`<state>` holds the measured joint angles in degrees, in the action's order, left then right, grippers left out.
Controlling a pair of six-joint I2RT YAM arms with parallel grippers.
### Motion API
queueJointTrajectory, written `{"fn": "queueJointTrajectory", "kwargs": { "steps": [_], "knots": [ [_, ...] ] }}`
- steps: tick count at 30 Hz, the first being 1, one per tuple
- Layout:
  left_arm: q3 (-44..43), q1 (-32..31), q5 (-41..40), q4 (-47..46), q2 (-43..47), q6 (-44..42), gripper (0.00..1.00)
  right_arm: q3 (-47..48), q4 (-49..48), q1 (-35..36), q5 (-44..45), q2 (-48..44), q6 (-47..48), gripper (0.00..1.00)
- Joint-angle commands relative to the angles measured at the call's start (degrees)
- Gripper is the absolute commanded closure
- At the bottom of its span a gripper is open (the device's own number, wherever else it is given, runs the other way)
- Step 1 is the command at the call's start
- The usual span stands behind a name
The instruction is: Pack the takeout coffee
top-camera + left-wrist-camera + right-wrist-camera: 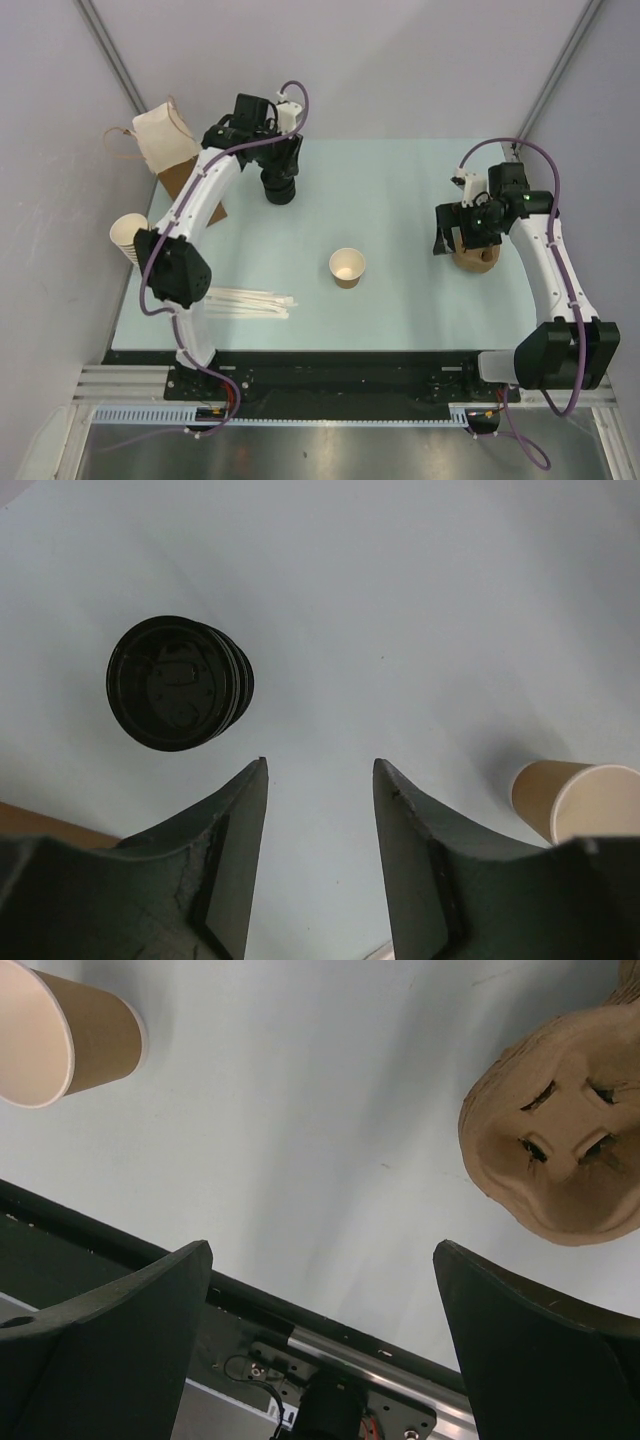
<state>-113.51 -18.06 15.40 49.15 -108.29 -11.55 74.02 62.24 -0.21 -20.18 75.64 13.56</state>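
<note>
The takeout coffee is a kraft-brown paper cup standing upright near the table's middle, its cream inside showing from above. It also shows at the right edge of the left wrist view and at the top left of the right wrist view. My left gripper hangs at the back of the table, jaws apart with nothing between them, just short of a stack of black lids. My right gripper is wide open and empty beside a brown pulp cup carrier.
A paper bag with handles stands at the back left corner. A stack of cream cups sits at the left edge. Paper-wrapped straws lie near the front left.
</note>
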Motion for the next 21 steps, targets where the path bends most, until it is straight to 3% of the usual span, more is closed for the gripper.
{"fn": "queueJointTrajectory", "kwargs": {
  "steps": [1,10,21],
  "knots": [
    [-4.96,1.1,-0.72,-1.07,-3.76,0.21,0.5,2.36,-1.07,0.03,-0.64,0.92,-0.82,0.0],
    [-10.67,3.56,-0.02,-1.77,-12.38,2.15,0.56,2.36,-1.24,0.03,-1.35,2.5,-0.82,0.0],
    [-14.28,5.67,4.99,-0.8,-18.79,5.05,0.56,2.45,-1.33,0.03,-2.05,3.82,-0.91,0.0]
  ]
}}
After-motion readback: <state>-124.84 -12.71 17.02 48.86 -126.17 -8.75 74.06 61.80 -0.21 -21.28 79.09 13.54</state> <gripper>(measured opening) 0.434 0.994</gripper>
